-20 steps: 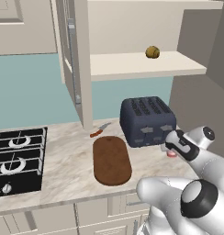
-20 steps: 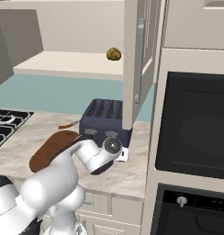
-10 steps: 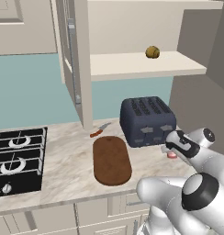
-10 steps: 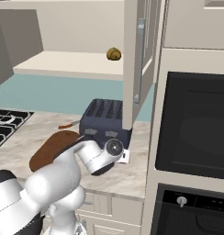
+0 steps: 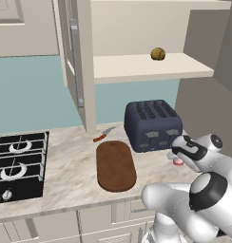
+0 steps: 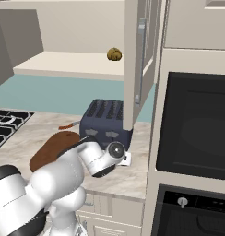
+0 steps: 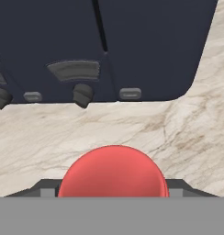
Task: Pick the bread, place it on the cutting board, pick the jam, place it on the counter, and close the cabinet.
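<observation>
Jam step in hand, by the look of it. The end effector (image 5: 178, 156) sits low at the bench (image 5: 65, 185), in front of the toaster (image 5: 153, 123), with the jam (image 7: 114, 172) between its fingers in the hand view; a sliver of the red jar also shows beside the wrist from the left base view. Whether the fingers are pressing on the jar or merely standing to either side of it, I cannot tell: the tips are hidden at the frame's bottom edge.

The bread (image 5: 158, 53) sits on the cabinet shelf (image 5: 137, 69), well apart from the cutting board (image 5: 115, 165), which lies bare on the bench. So the bread step looks undone.

Next call, as I judge it: leave the jar on the stone and back away, then reach up to the shelf.

In the way: the toaster's front stands close ahead of the hand. The open cabinet door (image 5: 77, 61) hangs left of the shelf. A small knife (image 5: 102, 135) lies by the board's far end; stove (image 5: 18, 161) at far left.
</observation>
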